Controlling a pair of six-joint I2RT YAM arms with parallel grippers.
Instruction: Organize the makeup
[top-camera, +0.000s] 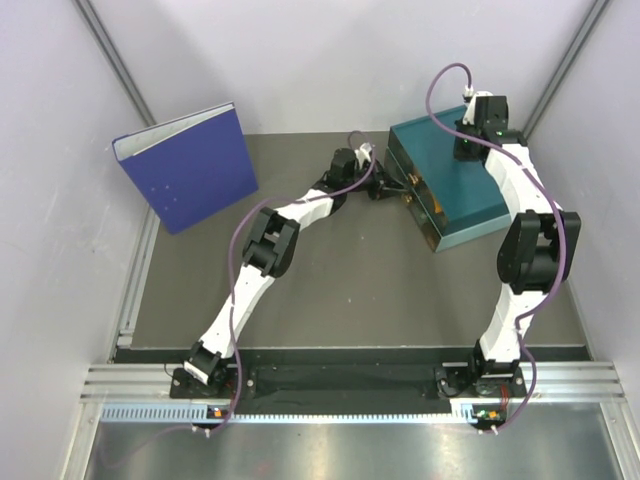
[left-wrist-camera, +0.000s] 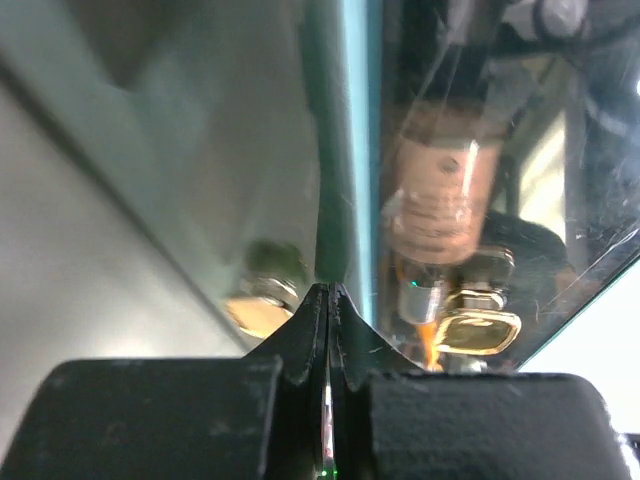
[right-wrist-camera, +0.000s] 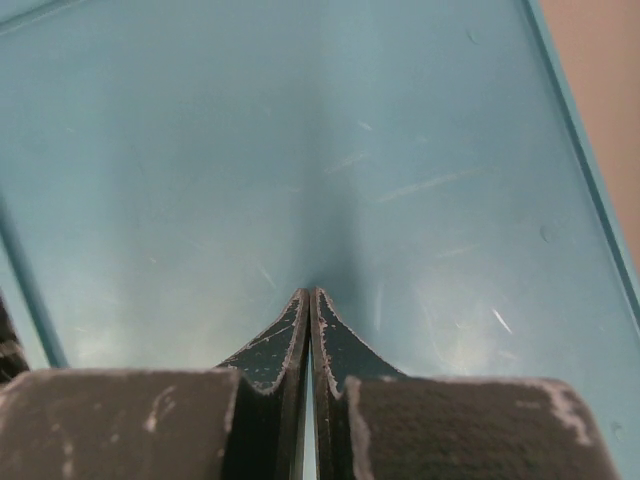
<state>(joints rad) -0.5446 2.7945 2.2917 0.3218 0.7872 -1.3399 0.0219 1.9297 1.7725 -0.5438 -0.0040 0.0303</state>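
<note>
Teal plastic drawer box (top-camera: 455, 190) is sitting under right gripper (right-wrist-camera: 310, 298), fingers pressed together | left gripper (left-wrist-camera: 328, 298), likewise closed, is nosing its front | beige cylindrical bottle (left-wrist-camera: 440, 195) and gold case (left-wrist-camera: 478, 332) are lying inside, just beyond-right of left fingertips (left-wrist-camera: 316, 318): likely light, stiff, slippery; pinch mid-body.

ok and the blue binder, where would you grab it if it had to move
Probably its top edge, coming down from above. The blue binder stands on end on the table with its broad cover facing out, so only that thin upper edge fits between two fingers. The left gripper, now shut at the teal drawer box, is nearer.
</note>
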